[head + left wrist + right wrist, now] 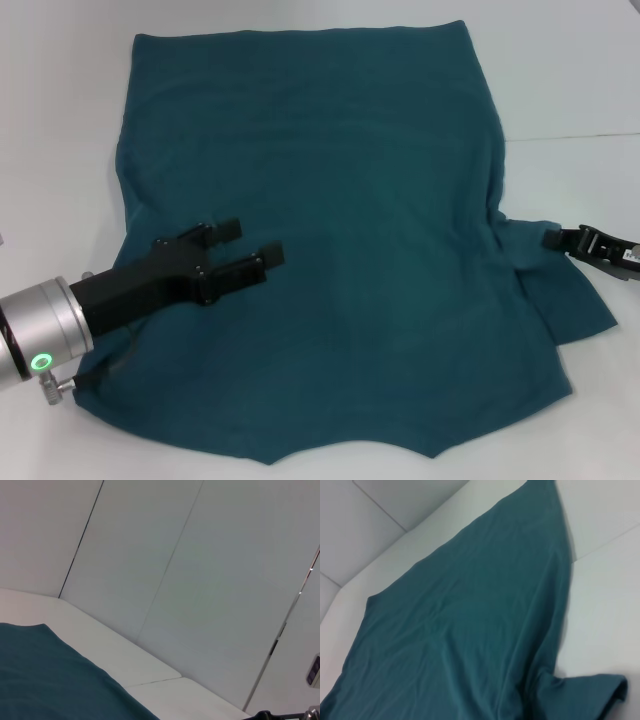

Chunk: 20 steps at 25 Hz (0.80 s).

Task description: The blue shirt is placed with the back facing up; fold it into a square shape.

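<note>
Shirt [350, 220] beneath left end effector [252, 243]

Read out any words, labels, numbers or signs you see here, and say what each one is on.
No text can be read anywhere.
The blue shirt is plain, with no print.
The right claw carries a small white label, too small to read.

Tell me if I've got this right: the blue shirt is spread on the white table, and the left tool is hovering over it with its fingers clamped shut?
Not quite. In the head view the left tool is over the blue shirt, which is spread on the white table, but its fingers stand apart, open, holding nothing.
</note>
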Motion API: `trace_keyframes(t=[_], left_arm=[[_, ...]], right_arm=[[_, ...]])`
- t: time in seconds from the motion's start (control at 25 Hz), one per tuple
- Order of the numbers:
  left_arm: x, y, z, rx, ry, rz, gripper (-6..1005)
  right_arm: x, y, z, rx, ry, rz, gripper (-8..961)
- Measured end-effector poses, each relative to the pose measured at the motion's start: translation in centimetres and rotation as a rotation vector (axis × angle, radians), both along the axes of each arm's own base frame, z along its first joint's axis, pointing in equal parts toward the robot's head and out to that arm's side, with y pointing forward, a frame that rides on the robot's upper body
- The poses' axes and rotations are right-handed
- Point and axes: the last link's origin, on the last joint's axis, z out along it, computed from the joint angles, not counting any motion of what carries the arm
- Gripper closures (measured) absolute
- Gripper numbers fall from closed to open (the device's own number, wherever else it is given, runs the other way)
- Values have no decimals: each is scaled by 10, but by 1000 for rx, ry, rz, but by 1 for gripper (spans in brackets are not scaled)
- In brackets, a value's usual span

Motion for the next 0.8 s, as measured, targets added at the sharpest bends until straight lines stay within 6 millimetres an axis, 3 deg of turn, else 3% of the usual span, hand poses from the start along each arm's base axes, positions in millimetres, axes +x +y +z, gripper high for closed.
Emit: trace_keyframes(t=[0.12, 0.4, 0.8], left_arm=[[0, 0, 0, -1, 0, 2, 112], [-2, -1, -1, -1, 0, 7, 112], [-2, 0, -1, 2, 0, 13, 111]], right_arm=[[0, 0, -3, 34, 15, 5, 783], [3, 3, 3, 105, 20, 4, 953], [10, 7, 23, 199, -19, 7, 954]])
